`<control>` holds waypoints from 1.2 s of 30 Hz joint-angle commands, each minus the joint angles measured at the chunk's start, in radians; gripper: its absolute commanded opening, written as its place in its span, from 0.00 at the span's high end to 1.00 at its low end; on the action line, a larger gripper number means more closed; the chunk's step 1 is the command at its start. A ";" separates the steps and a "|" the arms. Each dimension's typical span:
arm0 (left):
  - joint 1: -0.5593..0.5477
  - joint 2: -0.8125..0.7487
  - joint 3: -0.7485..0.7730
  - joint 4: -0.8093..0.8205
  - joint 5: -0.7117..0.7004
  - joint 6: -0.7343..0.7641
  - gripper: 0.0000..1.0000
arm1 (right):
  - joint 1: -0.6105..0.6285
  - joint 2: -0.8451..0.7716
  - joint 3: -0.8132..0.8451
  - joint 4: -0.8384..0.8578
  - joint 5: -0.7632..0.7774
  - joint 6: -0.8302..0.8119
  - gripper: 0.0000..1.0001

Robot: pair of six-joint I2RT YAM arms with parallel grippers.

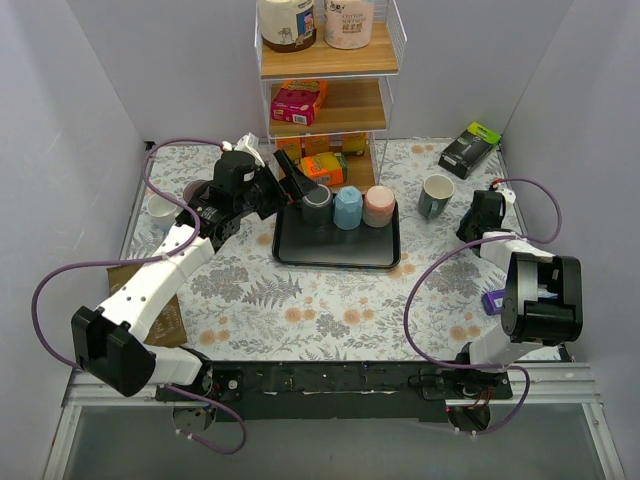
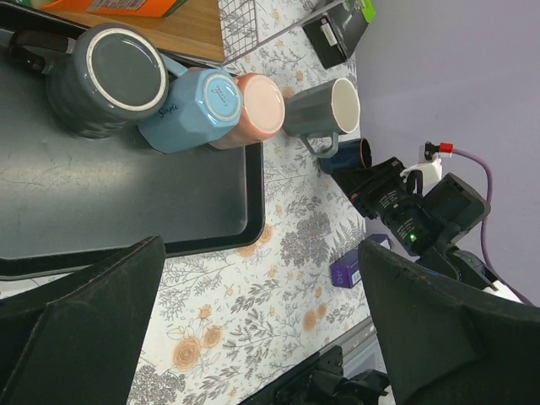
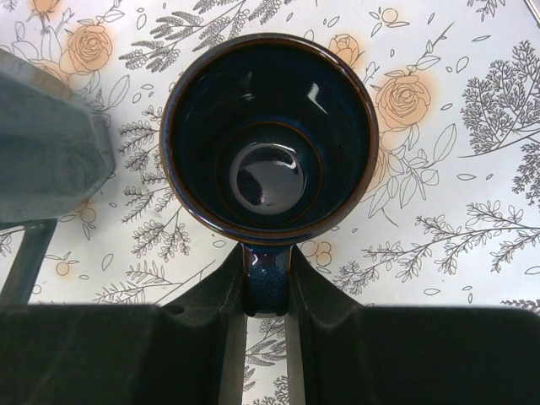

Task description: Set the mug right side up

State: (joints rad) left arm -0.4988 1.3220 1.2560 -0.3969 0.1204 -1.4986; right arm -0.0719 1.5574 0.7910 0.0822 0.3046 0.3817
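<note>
Mug upright on tabletop right of tray, handle pinched by right end effector; left end effector gaping wide, empty, above tray's left edge

Dark blue mug: glossy navy inside, brown rim. Counter: white cloth, grey leaf print, orange roses. Tray: black. On tray: grey mug, pale blue cup, pink cup. Beside tray: grey-green mug, cream inside. Shelf: light wood boards, white wire frame. Box: black, green label. Small block: purple. Walls: pale lilac-grey.
</note>
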 commanded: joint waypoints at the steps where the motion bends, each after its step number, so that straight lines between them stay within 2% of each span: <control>1: 0.008 0.005 0.031 -0.016 0.012 0.017 0.02 | -0.003 0.006 0.057 0.087 0.014 -0.030 0.99; 4: 0.013 0.008 0.033 -0.016 0.015 0.017 0.02 | -0.005 0.021 0.053 0.093 0.010 -0.046 0.97; 7: 0.014 0.013 0.033 -0.014 0.019 0.020 0.02 | -0.005 0.036 0.057 0.100 0.004 -0.063 0.89; 8: 0.017 0.016 0.033 -0.017 0.021 0.021 0.02 | -0.003 0.039 0.057 0.102 -0.001 -0.067 0.81; 11: 0.020 0.019 0.039 -0.023 0.021 0.024 0.02 | -0.003 0.049 0.059 0.108 -0.008 -0.070 0.71; 20: 0.025 0.023 0.042 -0.031 0.012 0.035 0.02 | -0.003 0.032 0.067 0.085 -0.041 -0.063 0.50; 21: 0.023 0.025 0.042 -0.033 0.012 0.035 0.02 | -0.003 0.015 0.073 0.074 -0.038 -0.057 0.41; 27: 0.034 0.020 0.051 -0.046 -0.019 0.061 0.02 | -0.003 -0.097 0.135 -0.128 -0.030 -0.021 0.35; 32: 0.046 0.046 0.059 -0.074 -0.025 0.089 0.02 | -0.003 -0.178 0.208 -0.490 -0.031 0.074 0.32; 36: 0.049 0.075 0.048 -0.069 -0.048 0.141 0.02 | -0.003 -0.313 0.180 -0.522 -0.128 0.097 0.32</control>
State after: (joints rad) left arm -0.4580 1.3708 1.2808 -0.4454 0.1081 -1.4239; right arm -0.0719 1.3594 0.9634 -0.2825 0.2584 0.4244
